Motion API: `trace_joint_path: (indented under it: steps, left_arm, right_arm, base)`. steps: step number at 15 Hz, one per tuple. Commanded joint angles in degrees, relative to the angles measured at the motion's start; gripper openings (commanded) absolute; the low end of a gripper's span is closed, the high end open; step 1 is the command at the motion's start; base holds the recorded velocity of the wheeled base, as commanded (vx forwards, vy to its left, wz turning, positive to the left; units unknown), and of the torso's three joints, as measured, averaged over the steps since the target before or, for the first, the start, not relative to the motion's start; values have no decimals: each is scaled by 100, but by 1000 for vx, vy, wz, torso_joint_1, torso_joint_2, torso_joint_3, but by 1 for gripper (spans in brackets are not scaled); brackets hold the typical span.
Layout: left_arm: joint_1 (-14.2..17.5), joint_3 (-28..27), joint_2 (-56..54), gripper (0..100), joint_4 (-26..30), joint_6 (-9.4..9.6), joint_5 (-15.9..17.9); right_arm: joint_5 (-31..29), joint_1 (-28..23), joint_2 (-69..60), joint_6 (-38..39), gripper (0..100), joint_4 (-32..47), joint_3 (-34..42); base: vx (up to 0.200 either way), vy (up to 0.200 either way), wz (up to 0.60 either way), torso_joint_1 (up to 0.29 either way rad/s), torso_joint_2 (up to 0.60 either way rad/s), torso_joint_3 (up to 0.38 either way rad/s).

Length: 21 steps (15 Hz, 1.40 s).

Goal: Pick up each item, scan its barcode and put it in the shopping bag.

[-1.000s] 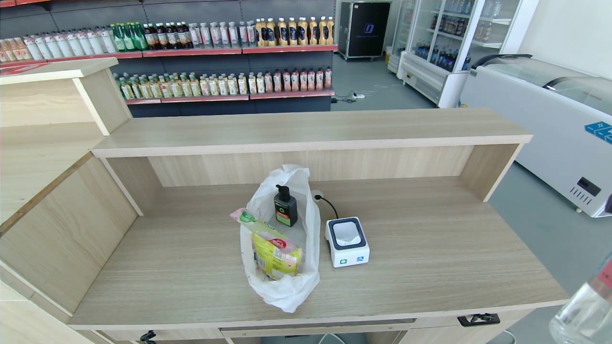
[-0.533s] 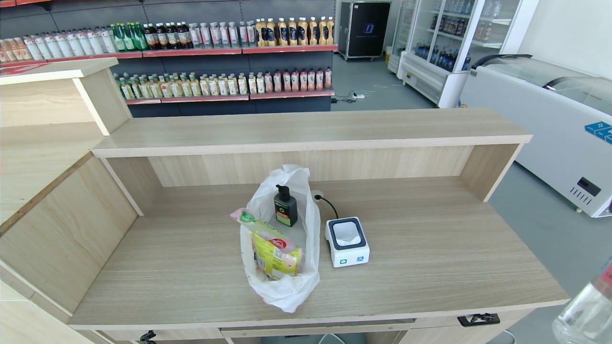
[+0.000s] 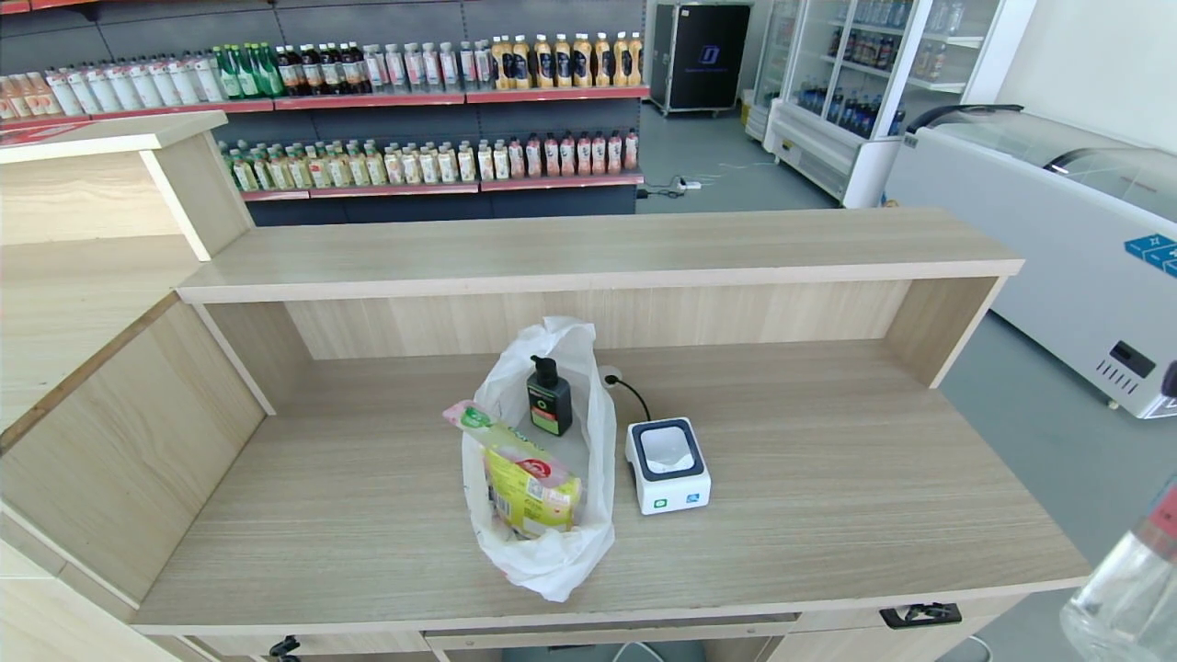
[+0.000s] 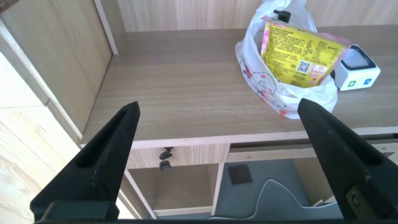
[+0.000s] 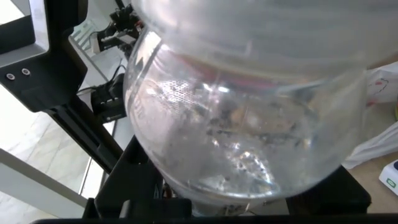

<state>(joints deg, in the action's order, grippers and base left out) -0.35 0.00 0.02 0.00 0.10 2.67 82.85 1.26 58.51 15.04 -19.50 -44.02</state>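
The right tool (image 5: 239,202) grips the clear bottle (image 3: 1126,584) in the air off the right front corner of the surface (image 3: 828,478), about as high as 0.5 s ago. The left tool (image 4: 217,155) is spread open. The shopping bag (image 3: 542,552) and scanner (image 3: 668,464) are unchanged.

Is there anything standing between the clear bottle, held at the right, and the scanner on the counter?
Nothing visible does. Only bare counter lies between the clear bottle and the scanner. The shopping bag sits on the scanner's other side, toward the robot's left.
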Motion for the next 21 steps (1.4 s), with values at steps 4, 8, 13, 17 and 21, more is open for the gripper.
trace_joint_path:
  steps: [4,8,13,17,21]
  left_arm:
    - [0,0,6,100,0,-1,5]
    - [0,0,6,100,0,-1,5]
    - [0,0,6,100,0,-1,5]
    - [0,0,6,100,0,-1,5]
    - [0,0,6,100,0,-1,-3]
  right_arm:
    - [-5,-11,195,-37,0,-27,-28]
    - [-577,-152,714,-502,0,-106,16]
    - [-2923,-503,1452,-2524,0,-97,210]
    - [-3293,-1224,1839,-3227,0,-176,280]
    - [-3301,-2121,2278,-3719,0,-739,333]
  base:
    - [0,0,0,0,0,0]
    - [0,0,0,0,0,0]
    - [0,0,0,0,0,0]
    - [0,0,0,0,0,0]
    - [0,0,0,0,0,0]
